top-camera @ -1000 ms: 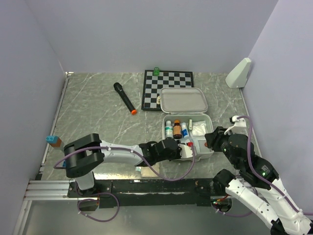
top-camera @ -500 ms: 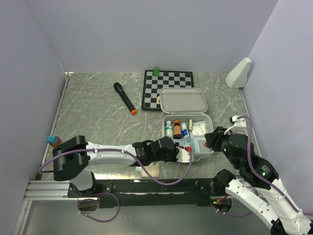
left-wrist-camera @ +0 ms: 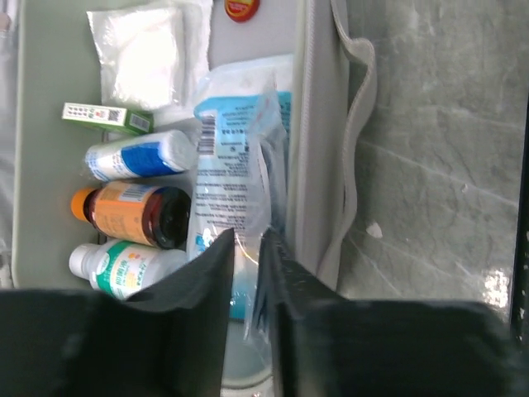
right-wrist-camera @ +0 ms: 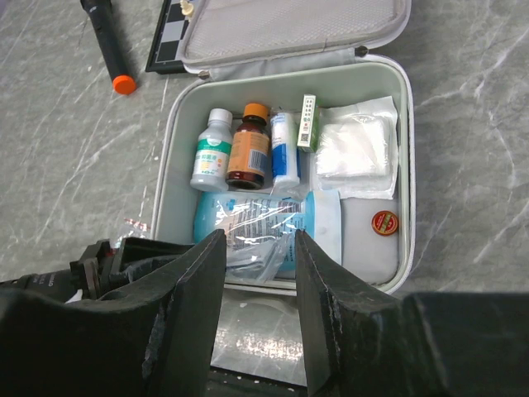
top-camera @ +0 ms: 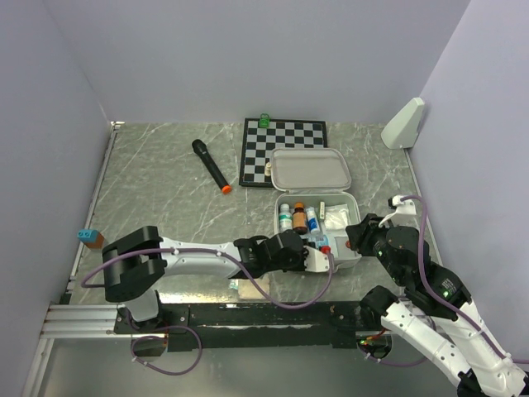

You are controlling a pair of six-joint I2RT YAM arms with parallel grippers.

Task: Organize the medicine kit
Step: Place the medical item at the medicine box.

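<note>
The medicine kit (top-camera: 276,217) lies open, its lid (top-camera: 310,169) folded back onto the chessboard. Inside are a white bottle (right-wrist-camera: 212,153), an amber bottle (right-wrist-camera: 248,150), a blue-white tube (right-wrist-camera: 285,149), a green box (right-wrist-camera: 309,122), gauze (right-wrist-camera: 355,149) and a red tin (right-wrist-camera: 383,221). My left gripper (top-camera: 317,253) is at the kit's front wall (left-wrist-camera: 307,124), opening over a clear plastic packet with blue contents (left-wrist-camera: 235,182) that lies in the kit (right-wrist-camera: 264,223). My right gripper (top-camera: 357,235) hovers by the kit's near right corner, open and empty (right-wrist-camera: 260,248).
A black-and-white chessboard (top-camera: 273,145) with a green piece (top-camera: 264,119) lies behind the kit. A black microphone with an orange tip (top-camera: 211,165) is to its left. A white wedge (top-camera: 403,124) stands at the back right, a blue-and-orange block (top-camera: 89,237) at the left edge.
My left gripper barely moved at the kit's front wall and began to open over the packet. The right arm has not moved.
</note>
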